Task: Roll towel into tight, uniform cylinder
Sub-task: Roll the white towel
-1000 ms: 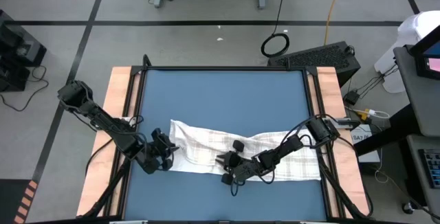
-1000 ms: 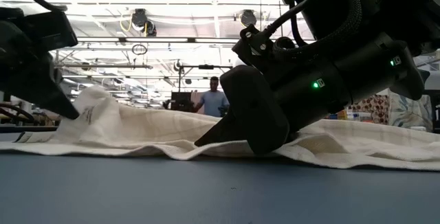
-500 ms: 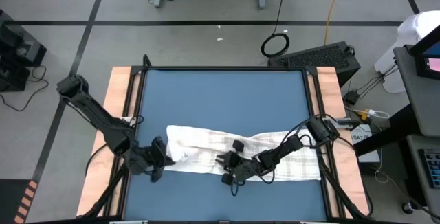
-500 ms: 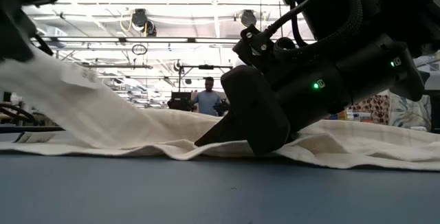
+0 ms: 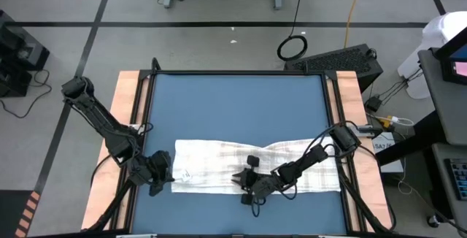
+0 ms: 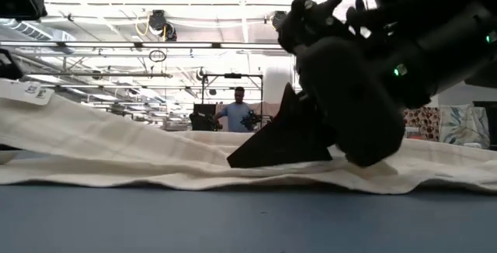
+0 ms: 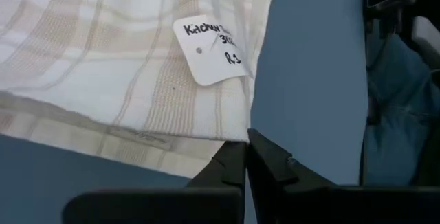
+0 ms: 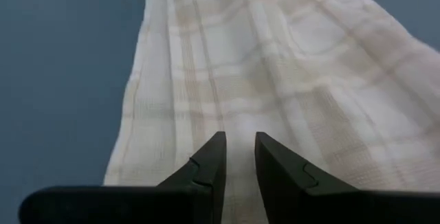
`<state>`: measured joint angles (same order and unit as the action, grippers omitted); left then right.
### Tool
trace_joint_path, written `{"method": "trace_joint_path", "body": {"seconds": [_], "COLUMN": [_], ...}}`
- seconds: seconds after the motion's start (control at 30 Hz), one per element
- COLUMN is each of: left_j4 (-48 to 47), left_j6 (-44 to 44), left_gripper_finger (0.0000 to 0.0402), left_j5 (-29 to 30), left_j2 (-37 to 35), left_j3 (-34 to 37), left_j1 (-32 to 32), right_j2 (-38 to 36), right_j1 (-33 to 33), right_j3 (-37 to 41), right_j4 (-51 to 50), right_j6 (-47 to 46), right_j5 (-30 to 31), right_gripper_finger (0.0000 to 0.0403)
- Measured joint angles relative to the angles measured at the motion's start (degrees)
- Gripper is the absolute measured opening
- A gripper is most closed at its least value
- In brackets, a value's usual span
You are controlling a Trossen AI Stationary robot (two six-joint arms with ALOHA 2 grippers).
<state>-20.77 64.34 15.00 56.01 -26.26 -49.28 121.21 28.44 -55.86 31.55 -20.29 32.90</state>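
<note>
The white checked towel (image 5: 211, 161) lies as a long band across the near half of the blue mat (image 5: 233, 106), left to right. Its paper tag (image 7: 210, 49) lies face up near the left end. My left gripper (image 5: 168, 179) is shut on the towel's near left corner. My right gripper (image 5: 238, 178) lies low on the towel's near edge at about mid-length and points toward the table's left. Its fingers (image 8: 214, 157) are closed to a narrow gap. In the low view the towel (image 6: 116, 156) rises toward its left end. My left gripper pinches the towel's near left corner (image 7: 237, 136) between its two shut fingers, coming at it from the table's left and far side. That corner is held a little above the mat, and the rest of the towel lies on it. My right gripper (image 8: 239, 145) rests on the towel's top close to its near edge (image 6: 233, 168), fingers lying low and pointing along the towel toward the table's left. Cloth shows in the narrow gap. Whether a fold is caught there is hidden by the fingertips.
Wooden table strips (image 5: 131, 121) run along both sides of the mat. The far half of the mat is bare. A black case (image 5: 343, 59) sits beyond the far right corner. A person (image 6: 238, 113) stands far off in the room.
My left gripper has gone up and toward the table's left and near edges with the towel's left end. That end was lifted and bunched and is now spread out with the tag face up. My right gripper has shifted slightly toward the near edge.
</note>
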Motion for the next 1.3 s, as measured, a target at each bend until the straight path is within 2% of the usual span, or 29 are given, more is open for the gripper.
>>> {"method": "trace_joint_path", "body": {"seconds": [0.23,0.37,0.53,0.67,0.87,1.13,1.3], "left_j4": [1.0,1.3,1.4,1.4,3.0,5.5,5.4], "left_j6": [-0.2,-0.2,-0.2,-0.2,-0.2,-2.0,-1.6], "left_gripper_finger": [0.0012,0.0012,0.0013,0.0013,0.0013,0.0013,0.0013], "left_j5": [-2.6,-3.0,-3.1,-5.2,-8.6,-8.9,-8.5], "left_j2": [-0.5,-3.1,-8.0,-10.9,-12.6,-12.6,-12.6], "left_j3": [0.0,0.0,0.0,0.0,0.0,0.0,0.0], "left_j1": [0.0,0.0,0.0,0.0,0.0,-1.2,-2.8], "right_j2": [-4.7,-9.2,-14.4,-16.8,-18.3,-18.3,-18.2], "right_j1": [0.9,1.6,2.5,4.6,9.1,11.8,11.8], "right_j3": [0.0,-0.1,-0.1,-0.1,-0.2,-0.2,3.0], "right_j4": [-3.4,-11.2,-27.9,-36.9,-41.9,-55.2,-57.7], "right_j6": [1.2,0.8,-6.5,-12.8,-18.1,-29.7,-35.9], "right_j5": [-0.4,0.4,1.6,1.1,-0.1,0.0,0.0], "right_gripper_finger": [0.007,0.007,0.007,0.007,0.007,0.007,0.007]}}
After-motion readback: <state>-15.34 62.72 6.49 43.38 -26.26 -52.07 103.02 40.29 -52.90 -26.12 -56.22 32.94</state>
